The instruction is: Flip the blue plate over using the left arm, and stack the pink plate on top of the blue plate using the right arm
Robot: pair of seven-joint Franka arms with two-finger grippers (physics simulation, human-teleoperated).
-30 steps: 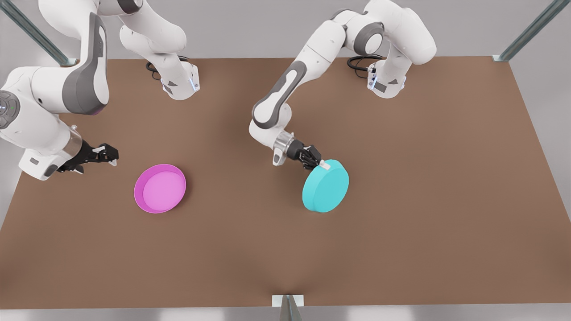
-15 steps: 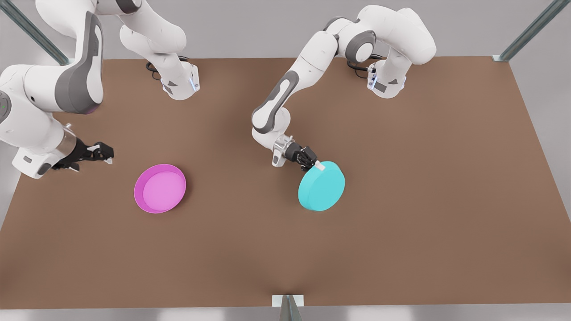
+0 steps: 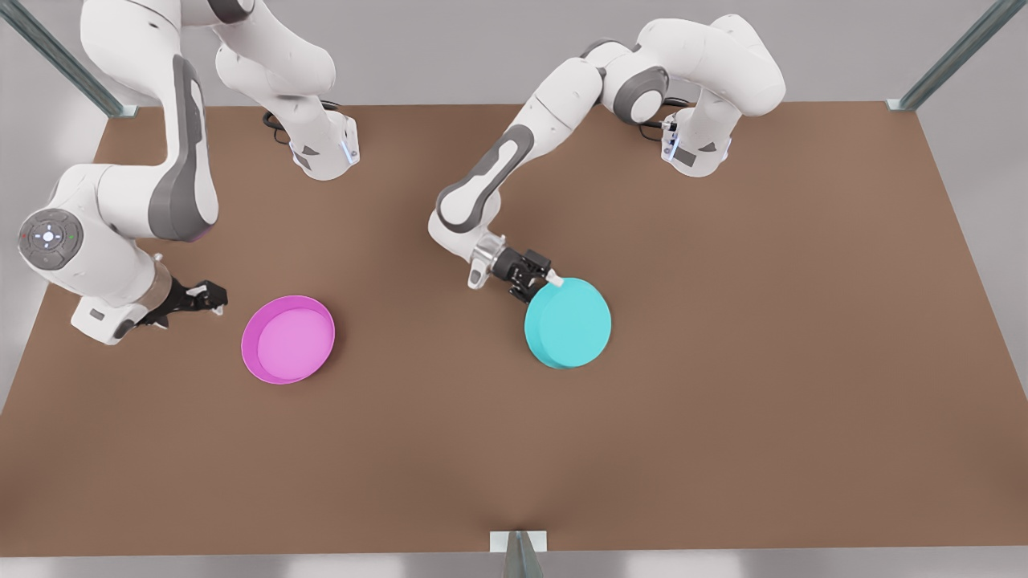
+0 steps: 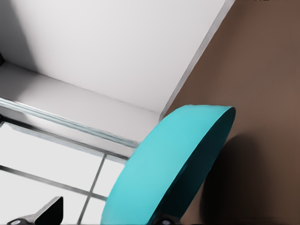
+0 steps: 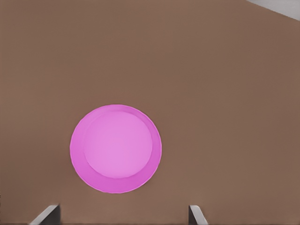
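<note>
Blue plate (image 3: 568, 323) lower, flatter — leftward shift

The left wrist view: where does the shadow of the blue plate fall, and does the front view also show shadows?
Left wrist view: the tilted blue plate throws a dark patch on the brown table beside it. Front view: only soft shadows, faintly edging the pink plate.

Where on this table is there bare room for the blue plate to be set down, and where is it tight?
Open tabletop spreads beyond the blue plate on the front view's right, and along the near edge. A bare strip separates it from the pink plate. Tightest: by the left tool open at the blue rim, and between the open right tool and the pink plate.
</note>
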